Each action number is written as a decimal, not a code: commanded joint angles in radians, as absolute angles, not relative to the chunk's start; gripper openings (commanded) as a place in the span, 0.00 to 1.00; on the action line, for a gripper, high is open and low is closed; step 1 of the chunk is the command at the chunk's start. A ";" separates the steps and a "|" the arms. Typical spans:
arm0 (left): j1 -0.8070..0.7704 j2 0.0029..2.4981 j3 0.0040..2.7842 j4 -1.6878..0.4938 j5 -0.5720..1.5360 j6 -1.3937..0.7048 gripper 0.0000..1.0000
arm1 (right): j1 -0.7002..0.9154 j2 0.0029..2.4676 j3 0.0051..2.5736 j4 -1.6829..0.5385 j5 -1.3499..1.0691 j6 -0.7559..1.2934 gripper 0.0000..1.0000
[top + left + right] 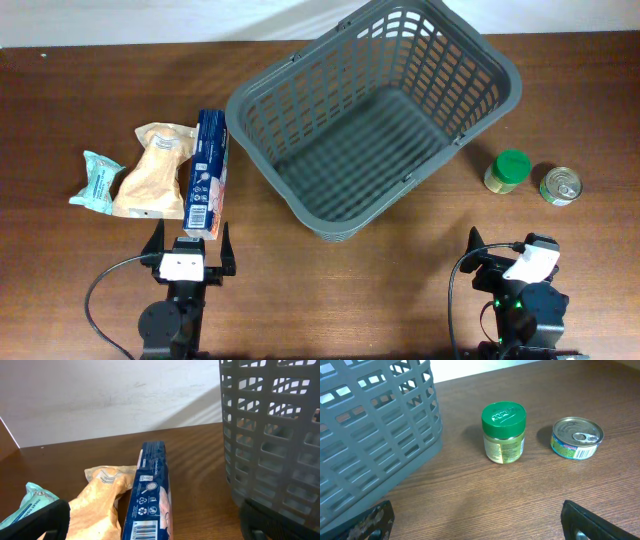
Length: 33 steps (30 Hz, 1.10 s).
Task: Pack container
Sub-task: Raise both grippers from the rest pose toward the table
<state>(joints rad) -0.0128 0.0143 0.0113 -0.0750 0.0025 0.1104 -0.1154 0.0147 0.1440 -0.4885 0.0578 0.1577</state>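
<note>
Container [465, 75] on the bench [400, 280], centre-rear. Its grid floor appears only overhead; the wrist views show wall alone. Left gripper [192, 232] and right gripper [512, 245]: jaws apart, gripping nothing. Right wrist view adds jar [503, 432] and tin [576, 437] labels, print probably unreadable.

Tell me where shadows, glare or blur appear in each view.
Overhead: even light, sharp, soft shadow beside the container. Left wrist: diagonal shadow on the wall behind it; own fingers blurred. Right wrist: mild sheen on the tin can; fingers blurred too.
</note>
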 commanded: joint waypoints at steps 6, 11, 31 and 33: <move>-0.011 0.012 0.009 -0.083 0.003 0.102 0.99 | -0.118 0.007 0.137 -0.489 0.053 0.167 0.99; -0.011 0.012 0.009 -0.083 0.003 0.102 0.99 | -0.118 0.007 0.137 -0.489 0.053 0.166 0.99; -0.009 0.012 0.011 0.013 0.031 0.104 0.99 | -0.118 0.007 0.138 -0.469 0.051 0.174 0.99; -0.009 0.013 0.047 0.012 0.064 0.065 0.99 | -0.118 0.007 0.165 -0.469 -0.084 0.175 0.99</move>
<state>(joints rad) -0.0128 0.0154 0.0116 0.0143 0.0143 0.1104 -0.1154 0.0147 0.1436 -0.4732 0.0612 0.1608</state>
